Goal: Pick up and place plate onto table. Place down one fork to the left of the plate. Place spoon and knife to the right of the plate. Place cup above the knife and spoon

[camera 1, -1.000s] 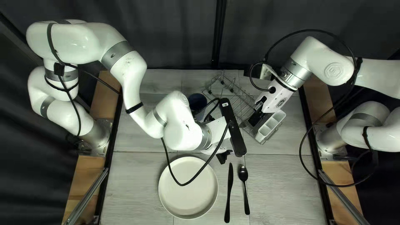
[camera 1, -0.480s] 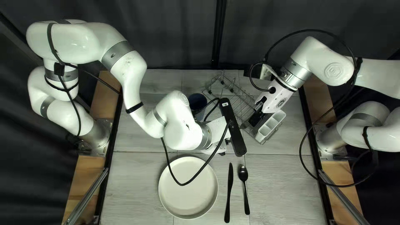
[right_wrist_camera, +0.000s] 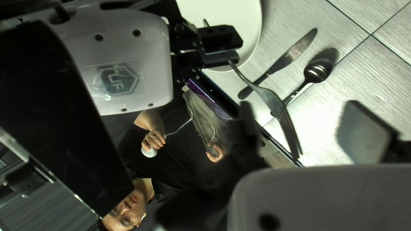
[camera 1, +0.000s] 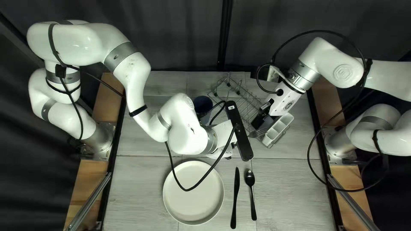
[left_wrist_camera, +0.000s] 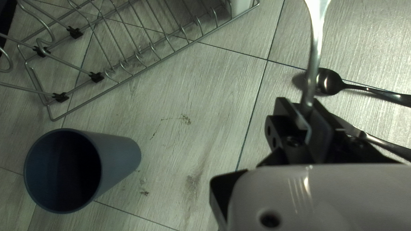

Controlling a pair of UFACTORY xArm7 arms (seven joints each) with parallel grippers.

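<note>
L end effector (camera 1: 228, 157) pinching fork (right_wrist_camera: 269, 98) by handle, R end effector (camera 1: 259, 121) spread near its tines; knife (camera 1: 235, 196) & spoon (camera 1: 250, 178) on desk (camera 1: 145, 184), R of plate (camera 1: 193, 196); cup (camera 1: 203, 104) near rack (left_wrist_camera: 198, 41)

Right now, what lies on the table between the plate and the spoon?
The knife lies between the plate and the spoon; the top left view shows it.

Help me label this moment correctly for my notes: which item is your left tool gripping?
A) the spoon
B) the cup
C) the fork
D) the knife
C: my left tool is closed on the handle of the fork, while the knife, spoon and cup are all on the table.
</note>
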